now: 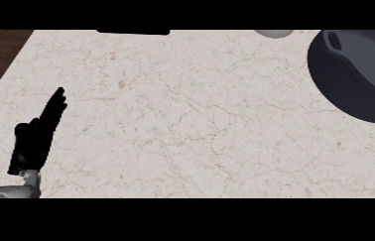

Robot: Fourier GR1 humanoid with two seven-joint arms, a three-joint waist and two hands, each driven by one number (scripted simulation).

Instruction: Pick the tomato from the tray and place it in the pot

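A dark grey pot (pixel 344 71) with a handle slot shows at the right edge of the head view, cut off by the frame. My left hand (pixel 36 136) rests at the lower left on the marble counter (pixel 183 116), fingers straight and pointing up, holding nothing. No tomato shows in this view, and only the near edge of the black tray shows at the top. My right hand is out of view.
The black tray's near edge shows at top centre. A pale grey rounded thing (pixel 275 33) peeks in at the top right. Dark wood (pixel 11 46) borders the counter at the upper left.
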